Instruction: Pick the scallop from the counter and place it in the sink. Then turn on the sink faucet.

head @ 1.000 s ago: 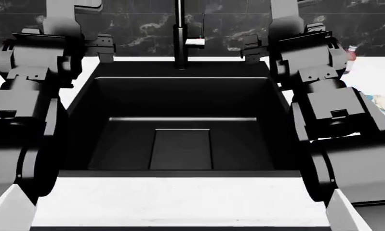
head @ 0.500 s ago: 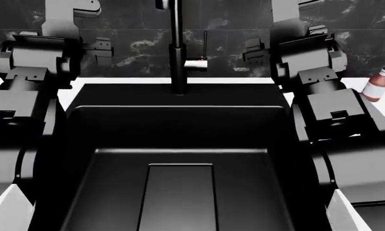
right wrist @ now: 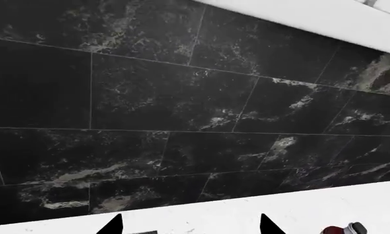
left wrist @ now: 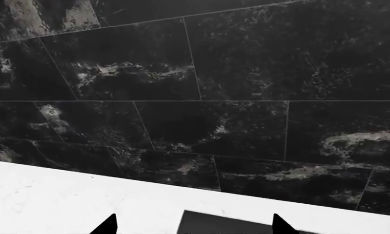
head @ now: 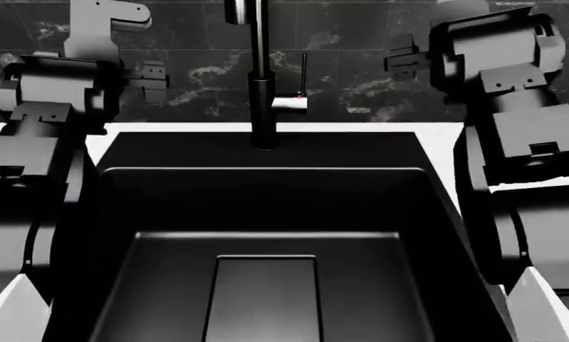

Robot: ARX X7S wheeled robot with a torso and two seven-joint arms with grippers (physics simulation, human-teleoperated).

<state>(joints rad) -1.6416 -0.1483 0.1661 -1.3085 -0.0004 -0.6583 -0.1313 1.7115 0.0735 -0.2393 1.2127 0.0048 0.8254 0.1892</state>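
Black marbled wall tiles [left wrist: 247, 73], bottle [right wrist: 341, 229]

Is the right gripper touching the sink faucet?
Apart. In the head view, the right gripper sits raised in front of the wall tiles, with tile showing between it and the sink faucet.

white counter [head: 436, 146], sink [head: 265, 235], perhaps a bottle [right wrist: 343, 229]

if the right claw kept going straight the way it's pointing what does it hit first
Most likely the black marbled wall tiles: they fill the right wrist view ahead of the open right claw, with nothing between, though depth is unclear.
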